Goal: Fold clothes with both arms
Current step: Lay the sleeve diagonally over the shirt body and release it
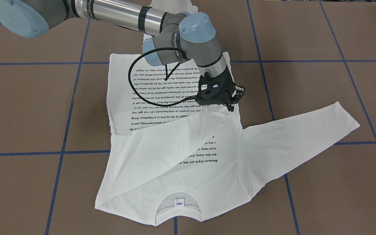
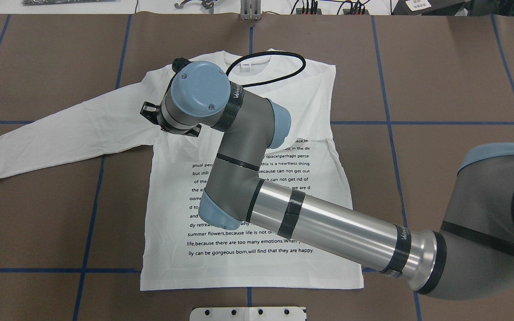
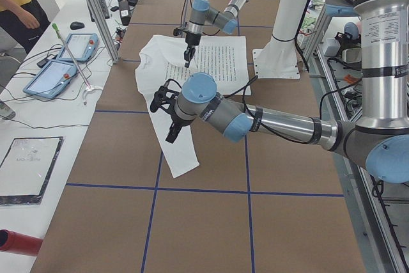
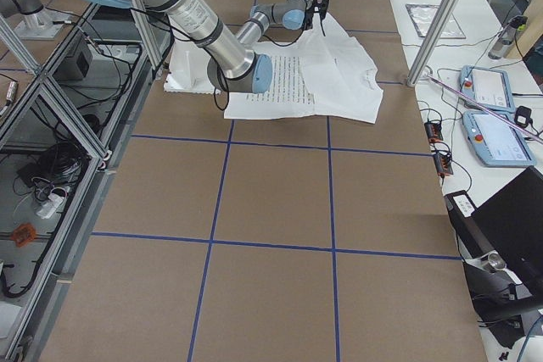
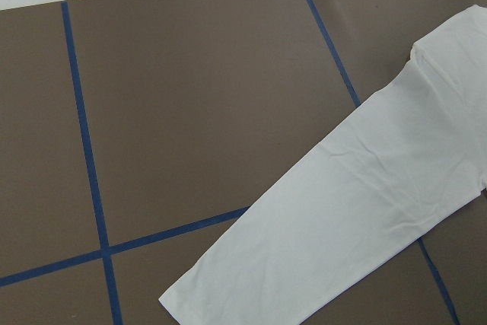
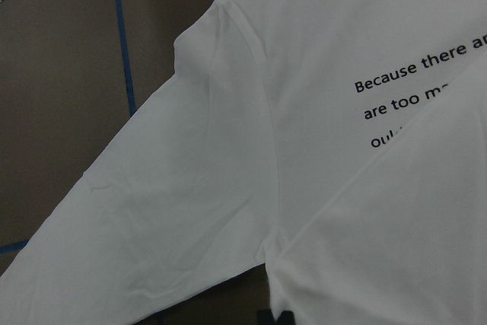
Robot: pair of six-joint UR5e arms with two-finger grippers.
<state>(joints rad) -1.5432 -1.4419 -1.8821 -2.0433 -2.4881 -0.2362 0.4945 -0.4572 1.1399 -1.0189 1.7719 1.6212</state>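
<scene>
Hovering over shirt (image 2: 239, 272) shoulder by spread sleeve (image 2: 60, 129): R gripper (image 1: 230, 106), closed. L gripper (image 3: 171, 126) raised near that sleeve, open. Other sleeve (image 1: 162, 147) folded across print (image 2: 248, 240).

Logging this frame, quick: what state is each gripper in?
Left gripper: open.
Right gripper: closed above the shirt.
</scene>
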